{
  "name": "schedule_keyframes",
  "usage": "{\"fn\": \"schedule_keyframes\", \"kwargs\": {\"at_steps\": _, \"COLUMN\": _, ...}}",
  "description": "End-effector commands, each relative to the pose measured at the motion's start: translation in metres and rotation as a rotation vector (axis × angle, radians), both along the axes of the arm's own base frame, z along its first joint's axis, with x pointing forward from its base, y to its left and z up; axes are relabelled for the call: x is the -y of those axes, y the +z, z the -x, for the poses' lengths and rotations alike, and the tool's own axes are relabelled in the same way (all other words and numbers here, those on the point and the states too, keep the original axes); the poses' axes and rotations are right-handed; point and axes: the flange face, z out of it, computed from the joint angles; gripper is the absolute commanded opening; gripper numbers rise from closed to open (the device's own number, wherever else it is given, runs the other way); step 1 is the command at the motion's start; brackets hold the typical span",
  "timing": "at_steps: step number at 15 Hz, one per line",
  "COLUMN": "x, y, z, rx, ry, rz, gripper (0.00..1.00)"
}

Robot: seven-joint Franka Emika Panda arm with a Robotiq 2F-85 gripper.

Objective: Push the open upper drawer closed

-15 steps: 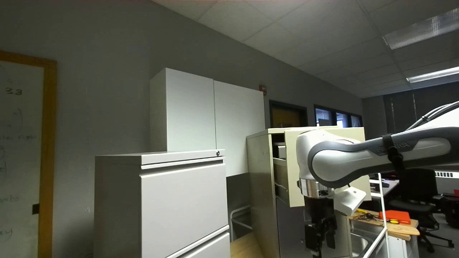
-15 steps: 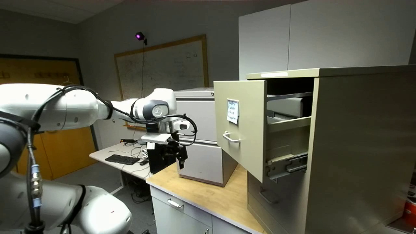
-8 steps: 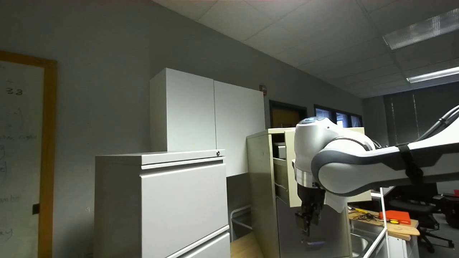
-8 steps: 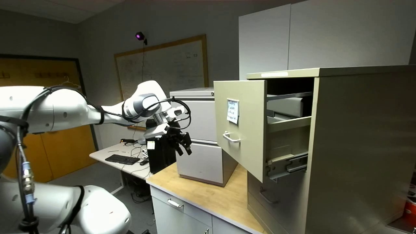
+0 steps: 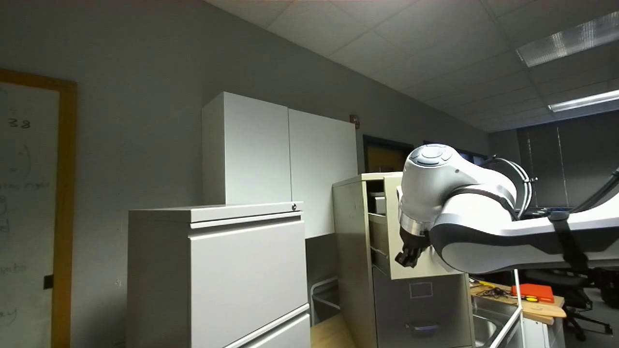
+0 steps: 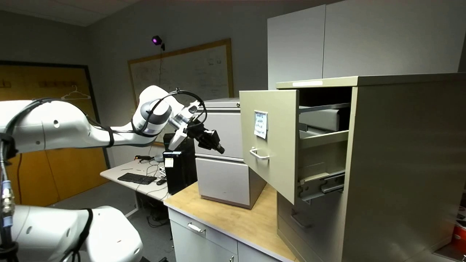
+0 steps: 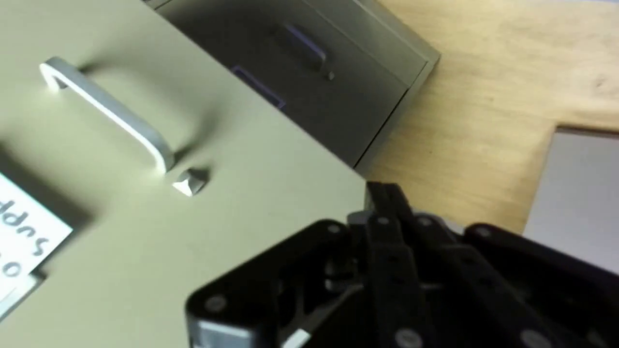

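The upper drawer point(image 6: 282, 153) stands pulled out of the beige filing cabinet, its flat cream front carrying a bar handle point(image 6: 259, 154) and a paper label. My gripper point(image 6: 220, 148) is in front of it, tilted down and pointing toward the cabinets, with a gap between the fingertips and the drawer front in that exterior view. In the wrist view the gripper point(image 7: 387, 191) has its black fingers together, nothing between them, and the tips overlap a corner of the drawer front point(image 7: 256, 203). The arm hides much of the drawer front point(image 5: 394, 261) in an exterior view.
A light-grey cabinet point(image 6: 224, 178) stands on the wooden counter point(image 6: 225, 214) beside the beige cabinet point(image 6: 404, 163). Below the open drawer is a shut lower drawer point(image 5: 420, 309). A box point(image 6: 320, 119) sits inside the open drawer. White wall cupboards point(image 5: 256, 150) hang behind.
The gripper has swung up from pointing straight down to slanting toward the cabinets. Its fingers have come together from spread. The drawer has not moved.
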Motion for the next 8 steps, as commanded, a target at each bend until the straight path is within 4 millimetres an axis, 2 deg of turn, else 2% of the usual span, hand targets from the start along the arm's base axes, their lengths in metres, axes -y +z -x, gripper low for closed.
{"fn": "schedule_keyframes", "kwargs": {"at_steps": 1, "x": 0.012, "y": 0.027, "z": -0.001, "rx": 0.133, "ry": -0.059, "rz": 0.091, "gripper": 0.00}}
{"fn": "schedule_keyframes", "kwargs": {"at_steps": 5, "x": 0.031, "y": 0.044, "z": -0.005, "rx": 0.206, "ry": -0.104, "rz": 0.122, "gripper": 0.00}}
{"fn": "schedule_keyframes", "kwargs": {"at_steps": 8, "x": 0.037, "y": 0.049, "z": -0.013, "rx": 0.236, "ry": -0.107, "rz": 0.118, "gripper": 0.00}}
